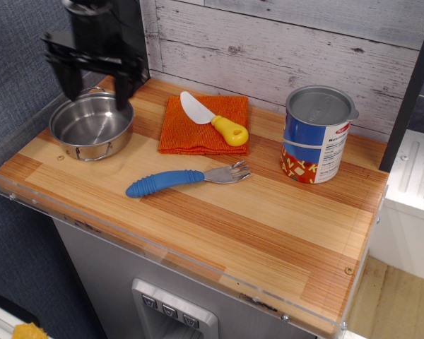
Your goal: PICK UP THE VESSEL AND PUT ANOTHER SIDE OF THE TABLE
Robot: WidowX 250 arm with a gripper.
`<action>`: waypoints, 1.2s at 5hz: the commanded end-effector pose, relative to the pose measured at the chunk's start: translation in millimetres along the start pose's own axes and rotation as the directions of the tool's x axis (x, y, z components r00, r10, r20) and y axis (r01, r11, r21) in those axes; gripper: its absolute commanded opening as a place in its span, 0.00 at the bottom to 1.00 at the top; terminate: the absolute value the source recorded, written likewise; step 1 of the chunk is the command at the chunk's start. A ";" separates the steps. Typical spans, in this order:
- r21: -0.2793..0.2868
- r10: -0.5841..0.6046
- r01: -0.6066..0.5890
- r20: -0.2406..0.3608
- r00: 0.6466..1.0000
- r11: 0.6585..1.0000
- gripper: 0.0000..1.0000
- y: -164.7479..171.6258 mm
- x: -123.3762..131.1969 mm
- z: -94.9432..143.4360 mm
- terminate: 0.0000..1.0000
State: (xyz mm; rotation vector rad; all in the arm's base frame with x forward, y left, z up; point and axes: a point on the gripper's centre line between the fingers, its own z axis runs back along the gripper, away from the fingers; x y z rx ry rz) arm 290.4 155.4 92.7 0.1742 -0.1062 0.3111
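One vessel (92, 127), a shallow shiny steel pot with thin wire loop handles, sits directly below the end effector (94, 90) at the far left end of the counter (254, 219); it rests upright on the wood and shows nothing inside; the two dark fingers hang above its back rim, spread wide apart and gripping nothing, and whether their tips touch the rim cannot be told. To the right of the end effector lies an orange cloth (201, 126), flat against the back of the counter; a small knife (213, 120) with a pale blade and a yellow handle rests across it. Nearer the front edge, to the right of and below the end effector, a fork (187, 178) with a blue handle lies on its side, its metal tines pointing right. Well away to the right stands a tin can (318, 134), upright, with a grey lid and a blue label. The counter itself is light butcher-block wood in striped planks, some paler and some reddish; a clear acrylic rim (162, 248) runs along its front and left edges. Behind it rises a wall of grey weathered boards (283, 42); a blue-grey fabric panel (14, 63) stands to the left of the end effector; under the counter is a grey cabinet front (127, 289), and at the far right a white unit (410, 198) sits beside a strip of pale floor.
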 end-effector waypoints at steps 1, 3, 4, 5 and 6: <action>0.012 0.078 -0.078 0.020 0.997 0.997 1.00 34.0 -27.0 35.9 0.00; -0.047 0.113 -0.113 -0.008 0.994 0.992 1.00 47.9 -75.2 31.9 0.00; -0.036 0.108 -0.108 -0.008 0.994 0.993 1.00 46.2 -86.8 25.7 0.00; -0.036 0.108 -0.108 -0.008 0.994 0.993 1.00 46.2 -86.8 25.7 0.00; -0.036 0.108 -0.108 -0.008 0.994 0.993 1.00 46.2 -86.8 25.7 1.00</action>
